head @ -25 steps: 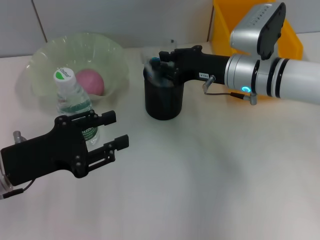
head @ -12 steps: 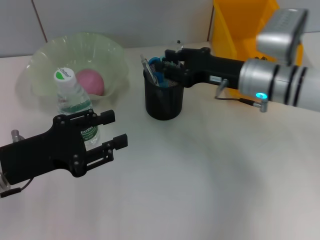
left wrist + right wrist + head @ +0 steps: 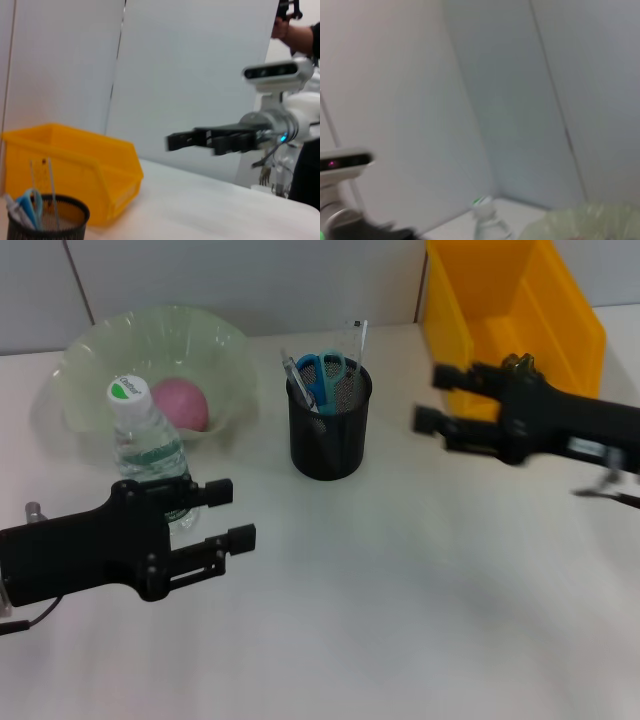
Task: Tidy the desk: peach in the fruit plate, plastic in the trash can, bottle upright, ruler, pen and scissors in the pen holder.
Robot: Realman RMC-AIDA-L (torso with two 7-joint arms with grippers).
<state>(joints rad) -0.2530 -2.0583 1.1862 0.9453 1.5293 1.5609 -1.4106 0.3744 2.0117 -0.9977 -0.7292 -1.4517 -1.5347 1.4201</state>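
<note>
The black mesh pen holder (image 3: 328, 440) stands mid-desk and holds the blue-handled scissors (image 3: 325, 373), the grey pen (image 3: 297, 378) and the clear ruler (image 3: 359, 338). My right gripper (image 3: 432, 398) is open and empty, hovering to the right of the holder, in front of the yellow trash can (image 3: 510, 310). The bottle (image 3: 150, 455) stands upright before the pale green fruit plate (image 3: 215, 340), which holds the pink peach (image 3: 180, 403). My left gripper (image 3: 232, 512) is open and empty, just in front of the bottle. A plastic scrap shows in the trash can.
The left wrist view shows the trash can (image 3: 75, 165), the pen holder (image 3: 47, 220) and my right gripper (image 3: 175, 141). The right wrist view shows the bottle (image 3: 487, 222) and the plate's rim (image 3: 590, 220). White desk (image 3: 400, 590) spreads in front.
My right gripper has drawn back from above the pen holder to the right, leaving the scissors standing in the holder. My left arm has barely moved.
</note>
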